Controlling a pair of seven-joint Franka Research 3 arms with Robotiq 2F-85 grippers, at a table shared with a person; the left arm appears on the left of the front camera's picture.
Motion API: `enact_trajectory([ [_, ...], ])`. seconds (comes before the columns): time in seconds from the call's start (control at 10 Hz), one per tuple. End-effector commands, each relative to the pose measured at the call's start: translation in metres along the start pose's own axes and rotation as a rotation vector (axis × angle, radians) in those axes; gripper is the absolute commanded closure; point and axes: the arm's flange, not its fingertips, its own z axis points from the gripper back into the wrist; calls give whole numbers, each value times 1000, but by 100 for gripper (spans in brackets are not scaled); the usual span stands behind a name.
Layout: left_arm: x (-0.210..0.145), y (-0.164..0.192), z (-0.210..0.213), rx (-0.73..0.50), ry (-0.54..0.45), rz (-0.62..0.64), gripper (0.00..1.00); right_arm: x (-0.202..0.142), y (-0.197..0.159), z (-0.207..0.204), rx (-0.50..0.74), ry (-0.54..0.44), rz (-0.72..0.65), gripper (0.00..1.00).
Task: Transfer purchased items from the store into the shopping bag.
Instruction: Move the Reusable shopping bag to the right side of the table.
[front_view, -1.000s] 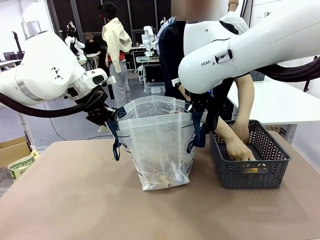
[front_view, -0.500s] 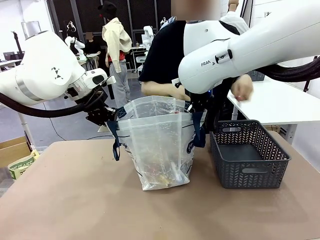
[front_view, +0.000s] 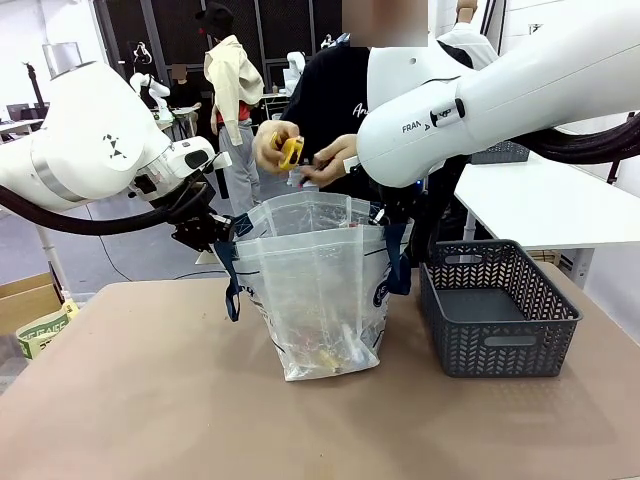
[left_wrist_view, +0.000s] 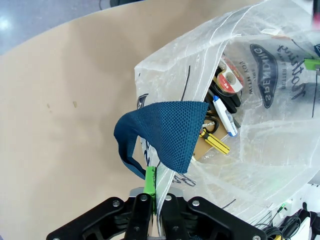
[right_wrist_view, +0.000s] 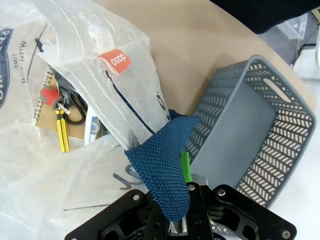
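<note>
Holding the shopping bag (front_view: 315, 290) open, the left gripper (left_wrist_view: 152, 176) and right gripper (right_wrist_view: 183, 172) each pinch its edge. The basket (front_view: 510, 342) looks empty; a hand (front_view: 272, 148) holds one yellow piece (front_view: 290, 152), likely the last.

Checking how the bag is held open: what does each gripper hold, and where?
The left gripper and the right gripper each pinch the shopping bag at its top edge, by a navy strap.

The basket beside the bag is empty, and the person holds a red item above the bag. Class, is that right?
No: the item is yellow, not red, as the front view shows. The basket beside the bag is empty.
</note>
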Motion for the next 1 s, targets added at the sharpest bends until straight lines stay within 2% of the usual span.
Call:
enact_trajectory([
  [0.0, -1, 2, 0, 2, -4, 3, 100, 0, -1, 1, -4, -4, 1, 100],
  [0.9, -1, 2, 0, 2, -4, 3, 100, 0, -1, 1, -4, -4, 1, 100],
])
